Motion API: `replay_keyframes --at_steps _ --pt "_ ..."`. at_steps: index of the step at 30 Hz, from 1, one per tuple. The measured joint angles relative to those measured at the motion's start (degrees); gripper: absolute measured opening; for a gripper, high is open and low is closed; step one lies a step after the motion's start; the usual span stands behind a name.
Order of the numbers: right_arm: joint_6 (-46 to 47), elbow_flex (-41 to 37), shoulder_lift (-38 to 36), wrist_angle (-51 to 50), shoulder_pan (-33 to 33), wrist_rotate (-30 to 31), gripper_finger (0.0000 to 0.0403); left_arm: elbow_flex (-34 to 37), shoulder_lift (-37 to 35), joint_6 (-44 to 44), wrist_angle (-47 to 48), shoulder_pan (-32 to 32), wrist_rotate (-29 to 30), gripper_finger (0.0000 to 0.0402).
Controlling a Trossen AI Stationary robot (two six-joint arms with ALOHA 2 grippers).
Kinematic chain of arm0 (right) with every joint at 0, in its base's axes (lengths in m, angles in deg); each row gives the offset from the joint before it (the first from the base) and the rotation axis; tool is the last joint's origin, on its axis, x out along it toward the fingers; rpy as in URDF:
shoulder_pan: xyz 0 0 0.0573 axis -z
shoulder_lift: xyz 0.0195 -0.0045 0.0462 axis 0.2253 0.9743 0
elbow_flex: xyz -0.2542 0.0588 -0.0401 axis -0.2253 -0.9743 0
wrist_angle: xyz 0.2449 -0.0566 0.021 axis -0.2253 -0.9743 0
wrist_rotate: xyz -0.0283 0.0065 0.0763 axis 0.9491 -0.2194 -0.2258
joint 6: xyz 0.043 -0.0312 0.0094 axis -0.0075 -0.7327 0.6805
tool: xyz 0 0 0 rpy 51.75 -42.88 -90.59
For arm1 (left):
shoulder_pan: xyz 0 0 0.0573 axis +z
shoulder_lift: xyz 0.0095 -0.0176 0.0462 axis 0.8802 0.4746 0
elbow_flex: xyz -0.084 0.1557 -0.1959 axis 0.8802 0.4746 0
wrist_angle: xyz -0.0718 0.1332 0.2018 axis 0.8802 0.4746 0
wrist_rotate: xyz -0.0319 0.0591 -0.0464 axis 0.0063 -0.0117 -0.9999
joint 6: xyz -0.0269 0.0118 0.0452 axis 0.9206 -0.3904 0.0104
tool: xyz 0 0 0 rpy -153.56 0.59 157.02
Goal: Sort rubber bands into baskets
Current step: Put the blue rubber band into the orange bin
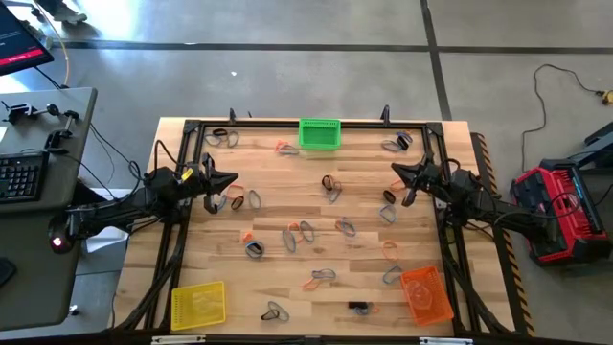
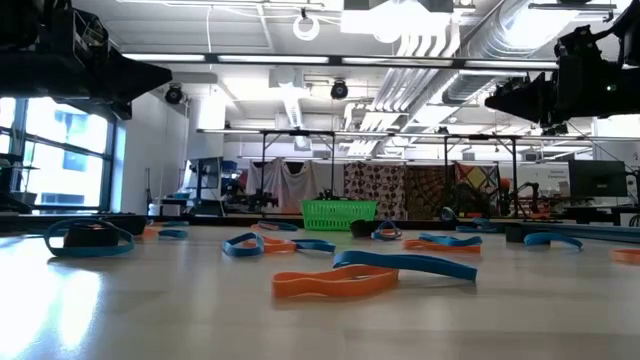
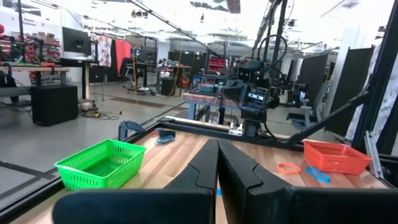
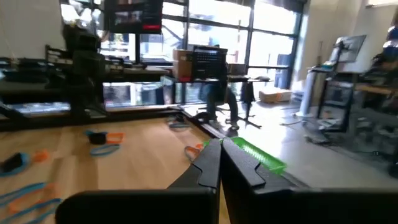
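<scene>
Many small rubber bands point(image 1: 305, 230) in orange, blue-grey and black lie flat, scattered over the wooden table. The green basket point(image 1: 319, 133) stands at the far edge, the yellow basket point(image 1: 198, 305) at the near left corner, the orange basket point(image 1: 426, 293) at the near right. My left gripper point(image 1: 233, 178) hovers shut over the table's left side; its own view point(image 3: 217, 149) shows the fingers together and empty. My right gripper point(image 1: 396, 172) hovers shut over the right side, also shut and empty in its own view point(image 4: 221, 149).
A black metal frame point(image 1: 316, 123) runs around the table's edges. A desk with a keyboard point(image 1: 21, 177) stands left of the table, and a red device point(image 1: 560, 211) lies on the floor to the right.
</scene>
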Motion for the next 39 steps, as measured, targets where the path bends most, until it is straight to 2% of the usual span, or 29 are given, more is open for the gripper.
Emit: replay_keyframes --at_steps 6,12,20,28,32,39 --pt "7.41 1.03 1.81 -5.03 -0.50 -2.71 0.0000 -0.01 0.00 2.46 -0.05 -0.02 0.00 0.0000" --pt "11.79 8.74 8.18 -13.90 -1.74 -2.87 0.0000 -0.01 0.07 5.35 -0.44 -0.02 2.55 0.0000" --pt "12.82 19.46 20.22 -23.62 -5.83 -7.50 0.0000 -0.01 0.11 -1.96 -1.71 -0.02 5.86 0.0000" --pt "12.32 27.92 35.97 -26.45 -10.33 -3.59 0.0000 -0.03 0.12 -5.46 -0.21 -0.02 6.02 0.0000" --pt "15.82 31.68 43.25 -26.19 -10.40 -3.41 0.0004 -0.03 0.11 -4.59 -0.64 -0.04 4.84 0.0000" --pt "23.38 35.73 54.87 -26.23 -10.29 -0.19 0.0051 -0.03 0.11 -2.31 -0.38 -0.04 4.26 0.0000"
